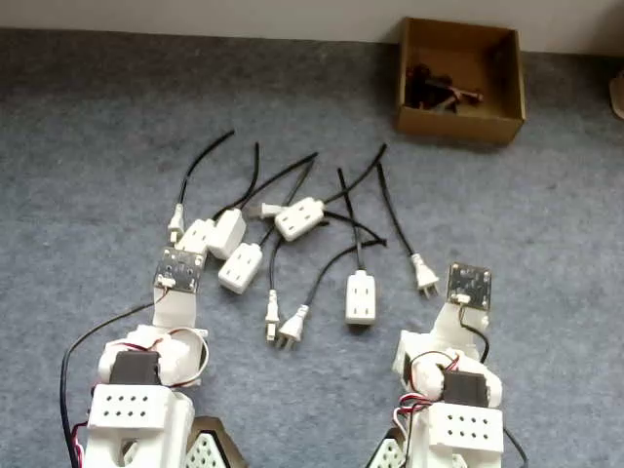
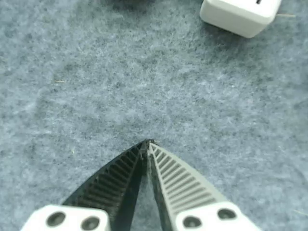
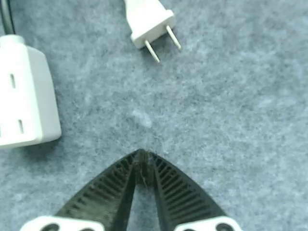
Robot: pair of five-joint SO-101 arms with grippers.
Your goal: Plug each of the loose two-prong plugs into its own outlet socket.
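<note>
While left claw (image 2: 148,143) sits clenched nr a white plastic outlet block (image 2: 239,15), right claw (image 3: 143,153) is clenched too w/ white two-prong plug (image 3: 147,21) nearby.

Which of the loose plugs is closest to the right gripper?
The white two-prong plug lying apart from the rest, directly ahead of the right gripper. The other plugs lie farther left, past the outlet socket.
</note>
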